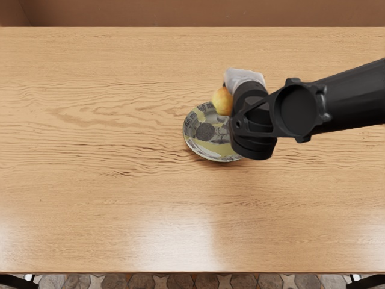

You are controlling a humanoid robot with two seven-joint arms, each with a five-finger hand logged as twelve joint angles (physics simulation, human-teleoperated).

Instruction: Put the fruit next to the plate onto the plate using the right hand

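Head view: right fingers (244, 77) around fruit (221, 100)

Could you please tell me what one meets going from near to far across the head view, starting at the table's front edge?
plate → fruit → right hand. The right arm overlaps the plate and the hand, so it is left out of the order.

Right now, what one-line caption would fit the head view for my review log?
Right hand at a yellow fruit by the far rim of a patterned plate on a wooden table.
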